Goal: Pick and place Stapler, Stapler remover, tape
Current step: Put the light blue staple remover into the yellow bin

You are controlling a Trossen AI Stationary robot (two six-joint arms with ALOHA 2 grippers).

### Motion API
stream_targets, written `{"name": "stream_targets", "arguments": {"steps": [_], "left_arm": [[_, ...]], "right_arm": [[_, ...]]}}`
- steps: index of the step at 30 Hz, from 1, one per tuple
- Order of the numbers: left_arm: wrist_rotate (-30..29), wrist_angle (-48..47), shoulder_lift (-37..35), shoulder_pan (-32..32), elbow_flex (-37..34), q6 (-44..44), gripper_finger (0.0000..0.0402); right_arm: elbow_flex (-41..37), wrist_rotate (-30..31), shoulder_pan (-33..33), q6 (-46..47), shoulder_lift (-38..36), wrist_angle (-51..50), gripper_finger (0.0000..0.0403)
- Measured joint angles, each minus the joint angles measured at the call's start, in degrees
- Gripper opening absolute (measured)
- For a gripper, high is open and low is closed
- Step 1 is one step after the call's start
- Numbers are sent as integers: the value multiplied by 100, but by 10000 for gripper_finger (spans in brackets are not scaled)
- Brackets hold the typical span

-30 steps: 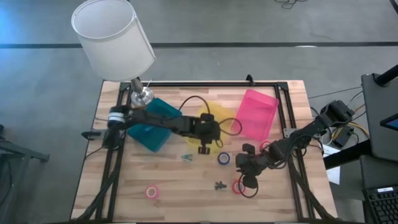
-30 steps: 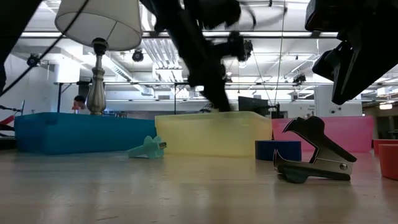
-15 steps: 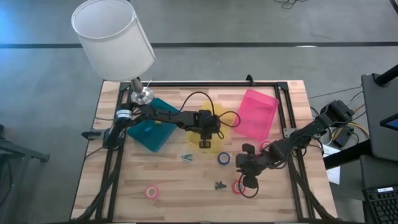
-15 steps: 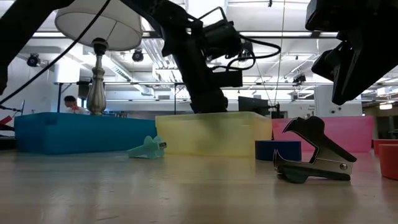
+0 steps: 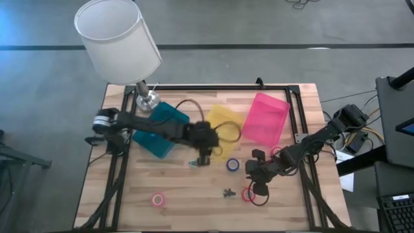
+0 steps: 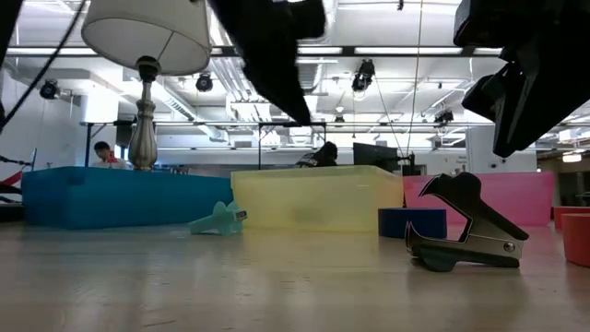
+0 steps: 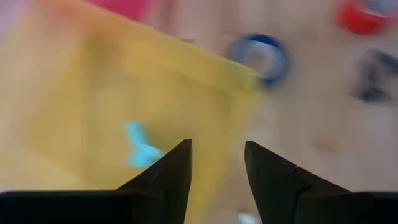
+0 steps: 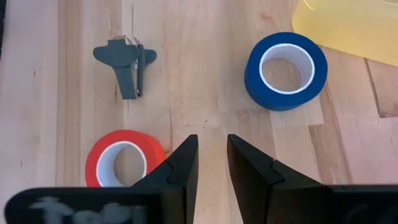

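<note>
My left gripper (image 5: 202, 156) (image 7: 217, 152) is open and empty above the table, at the near left corner of the yellow bin (image 5: 224, 125). A light teal staple remover (image 5: 194, 163) (image 6: 218, 219) lies on the table just near of it. Another teal thing (image 7: 138, 148) shows within the yellow bin. A dark staple remover (image 5: 228, 193) (image 8: 127, 60) lies near the red tape roll (image 5: 248, 194) (image 8: 122, 163). The blue tape roll (image 5: 233, 165) (image 8: 285, 70) lies flat; the pink roll (image 5: 158, 199) lies at the near left. My right gripper (image 5: 249, 178) (image 8: 212, 144) hovers between the red and blue rolls, its fingers a narrow gap apart. No stapler shows.
A teal-blue bin (image 5: 158, 129) stands at the back left and a pink bin (image 5: 268, 118) at the back right, beside the yellow one. A lamp with a white shade (image 5: 116, 39) stands at the far left corner. Bare wood (image 5: 194, 194) lies along the near edge.
My left gripper was low over the yellow bin, then has risen and gone toward the table's left and near edge, to a place over the teal staple remover on the table. The things on the table have kept still.
</note>
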Motion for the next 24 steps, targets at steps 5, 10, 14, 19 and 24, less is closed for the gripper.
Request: {"name": "stream_targets", "arguments": {"steps": [5,10,14,19,24], "left_arm": [[-33,15,-184,-684,-767,-217,153],[-302,366,-231,-1156,-1412,-833,154],[-627,981,-228,-1289,-1896,-919,154],[-777,1465,-230,-1287,-2262,-1045,154],[-779,1486,-230,-1285,-2420,-1013,151]], "right_arm": [[-13,0,0,2,0,13,79],[-28,0,0,2,0,0,79],[-28,0,0,2,0,13,79],[-28,1,0,7,0,13,79],[-28,2,-2,4,0,13,79]]}}
